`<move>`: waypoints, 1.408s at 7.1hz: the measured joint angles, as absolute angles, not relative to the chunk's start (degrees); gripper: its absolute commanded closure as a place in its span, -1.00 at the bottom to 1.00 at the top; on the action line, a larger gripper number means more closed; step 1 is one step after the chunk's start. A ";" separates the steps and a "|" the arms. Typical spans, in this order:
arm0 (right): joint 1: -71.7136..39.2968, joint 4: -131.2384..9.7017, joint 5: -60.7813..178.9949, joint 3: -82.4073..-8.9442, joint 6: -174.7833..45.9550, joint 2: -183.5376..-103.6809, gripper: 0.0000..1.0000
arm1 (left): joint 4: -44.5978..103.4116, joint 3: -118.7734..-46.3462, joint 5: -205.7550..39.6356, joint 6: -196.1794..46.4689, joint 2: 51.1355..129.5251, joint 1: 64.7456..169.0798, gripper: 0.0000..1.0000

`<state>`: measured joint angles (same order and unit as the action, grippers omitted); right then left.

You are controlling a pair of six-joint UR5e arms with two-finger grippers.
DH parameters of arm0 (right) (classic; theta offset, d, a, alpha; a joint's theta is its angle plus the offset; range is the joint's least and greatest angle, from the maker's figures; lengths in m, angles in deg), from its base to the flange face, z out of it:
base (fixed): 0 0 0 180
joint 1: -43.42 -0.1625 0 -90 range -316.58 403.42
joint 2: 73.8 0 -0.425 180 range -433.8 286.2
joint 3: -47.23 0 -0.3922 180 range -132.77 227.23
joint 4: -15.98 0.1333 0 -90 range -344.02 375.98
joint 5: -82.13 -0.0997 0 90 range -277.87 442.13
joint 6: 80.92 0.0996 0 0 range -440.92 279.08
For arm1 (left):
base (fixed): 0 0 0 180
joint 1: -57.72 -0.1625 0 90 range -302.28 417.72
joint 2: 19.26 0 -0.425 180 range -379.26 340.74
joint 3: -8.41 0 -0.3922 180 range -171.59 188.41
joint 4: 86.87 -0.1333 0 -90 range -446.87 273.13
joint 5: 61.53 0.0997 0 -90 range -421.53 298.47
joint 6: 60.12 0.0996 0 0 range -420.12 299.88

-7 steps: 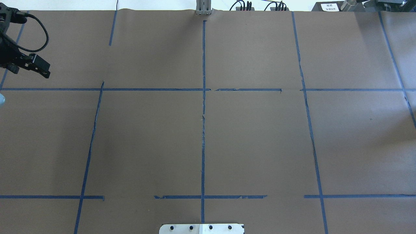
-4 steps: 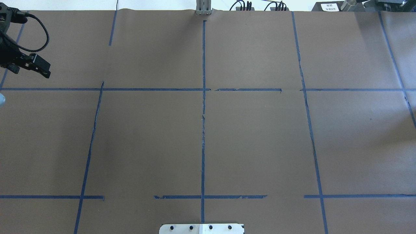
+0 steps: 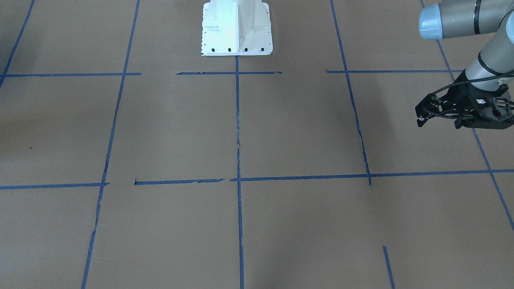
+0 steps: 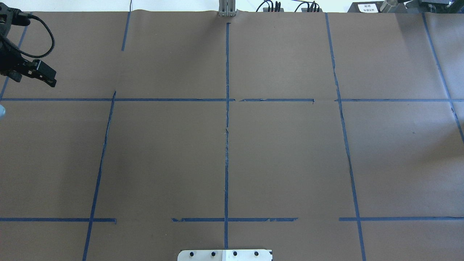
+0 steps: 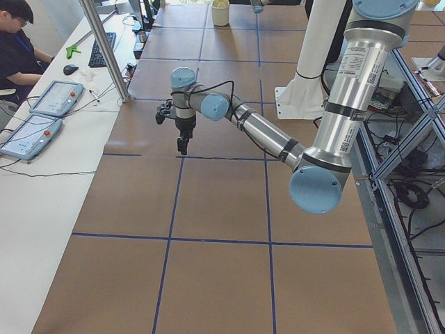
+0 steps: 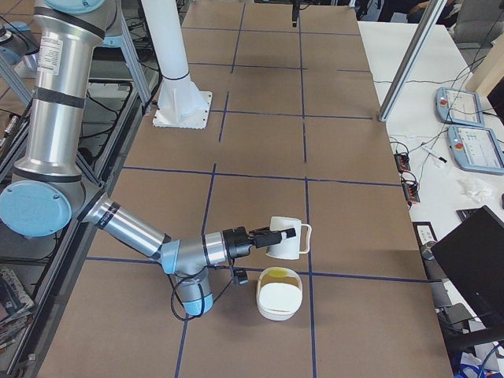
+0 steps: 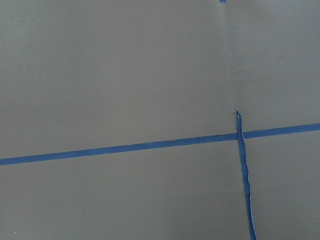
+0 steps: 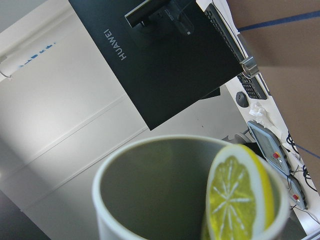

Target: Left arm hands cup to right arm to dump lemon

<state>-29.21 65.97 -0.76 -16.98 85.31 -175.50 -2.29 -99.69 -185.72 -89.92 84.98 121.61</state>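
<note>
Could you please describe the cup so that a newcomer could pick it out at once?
At the end of the table on the robot's right, follow the near arm out to the right gripper; the cup is the white mug at its tip. Unlike the squat white bowl on the table beside it, it has a loop handle and a lemon slice inside.

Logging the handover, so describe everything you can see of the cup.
The cup is a small white mug, glossy like ceramic, with a loop handle pointing away from the arm. The right wrist view shows its inside is grey. It appears lifted off the table at the right end effector, which reaches across its upper wall; the grip itself cannot be judged. A lemon slice leans inside against the rim. A white bowl sits just beside it. No lettering shows.
</note>
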 measured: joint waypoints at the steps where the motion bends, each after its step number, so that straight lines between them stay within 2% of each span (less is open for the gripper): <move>1: -29.23 66.10 -0.58 -16.96 86.99 -175.49 0.79 | -2.31 -99.81 -185.72 -89.92 84.98 121.61 -1.00; 10: -29.21 65.79 -0.95 -16.81 84.96 -175.82 0.83 | -2.76 -100.46 -185.72 -89.92 84.89 121.24 -1.00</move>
<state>-29.21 65.79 -0.95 -16.81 84.96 -175.82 -2.76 -100.46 -185.72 -89.92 84.89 121.24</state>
